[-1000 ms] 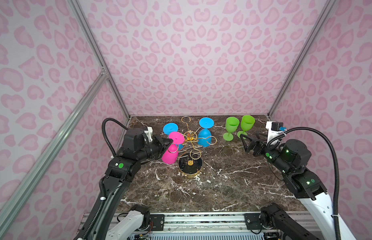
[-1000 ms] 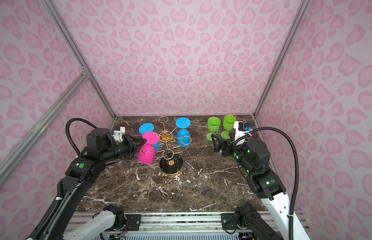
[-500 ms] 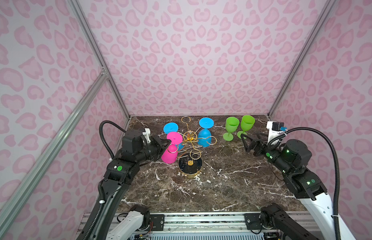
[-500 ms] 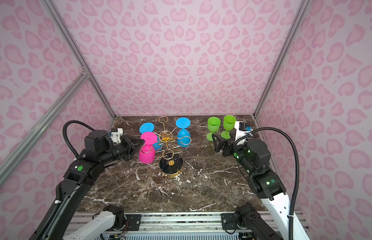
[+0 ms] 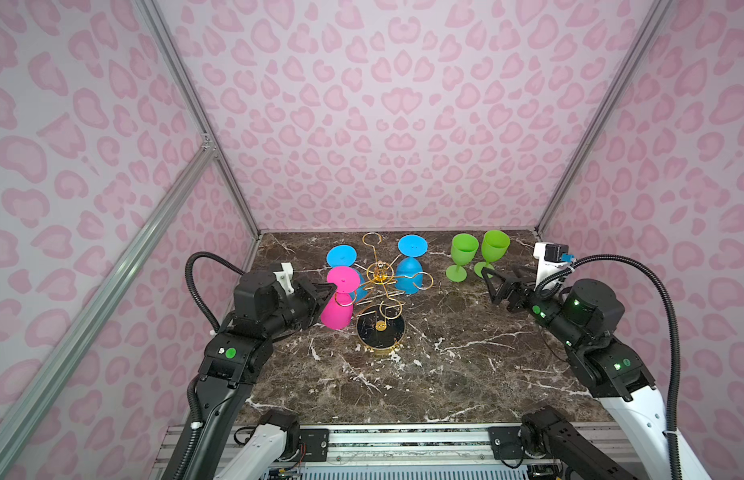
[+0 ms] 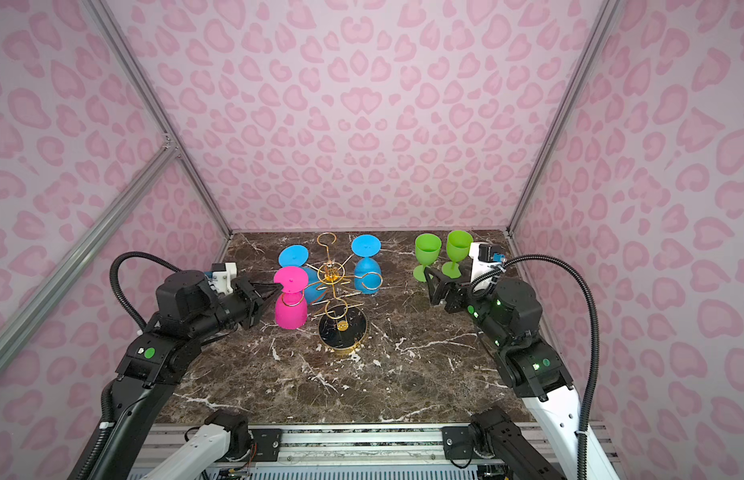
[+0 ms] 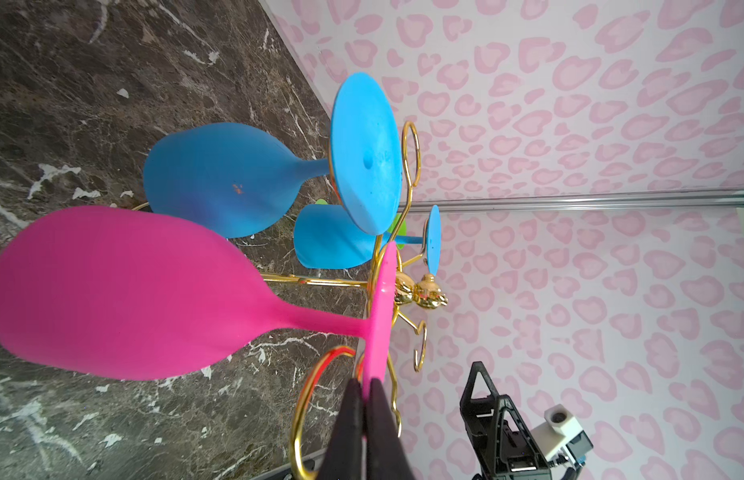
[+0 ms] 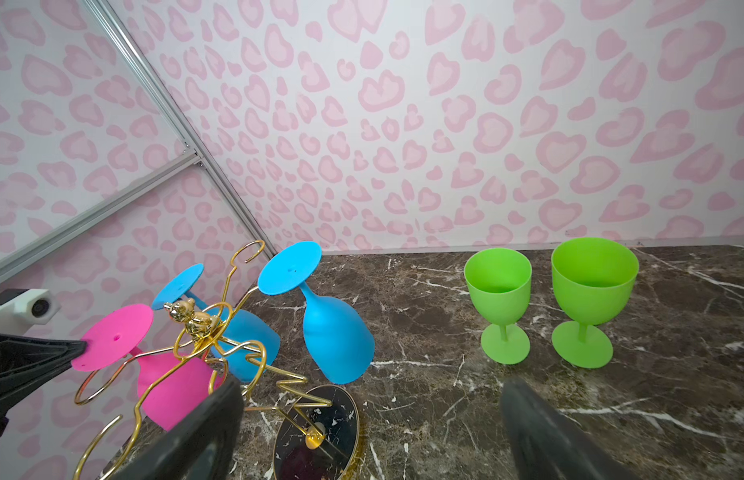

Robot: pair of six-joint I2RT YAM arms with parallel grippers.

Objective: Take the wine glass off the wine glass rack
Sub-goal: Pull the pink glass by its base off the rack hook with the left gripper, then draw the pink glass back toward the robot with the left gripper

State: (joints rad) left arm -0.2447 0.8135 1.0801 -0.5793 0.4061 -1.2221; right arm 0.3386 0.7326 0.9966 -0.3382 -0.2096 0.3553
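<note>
The left claw (image 7: 366, 392) is pressed tight on the edge of the round foot of the pink wine glass (image 5: 337, 311). The glass hangs upside down on the wine glass rack (image 5: 378, 274), on the arm that points to the left edge of the surface (image 5: 466, 374). Its stem looks like it sits in the gold hook, so I think the glass is not off yet. The step in hand is pulling it free.

The rack stands about in the middle of the surface, a little to the left. Two blue wine glasses (image 5: 410, 278) hang on it too, close behind the pink one.

The right claw (image 5: 503, 282) is spread wide and holds nothing. It hangs near two green wine glasses (image 5: 464, 249) that stand upright by the far right corner.

Next, the left claw needs to slide the stem out through the open end of the hook, toward the left edge. It should go slowly, because the thin rack may tip or the blue glasses may get bumped.
</note>
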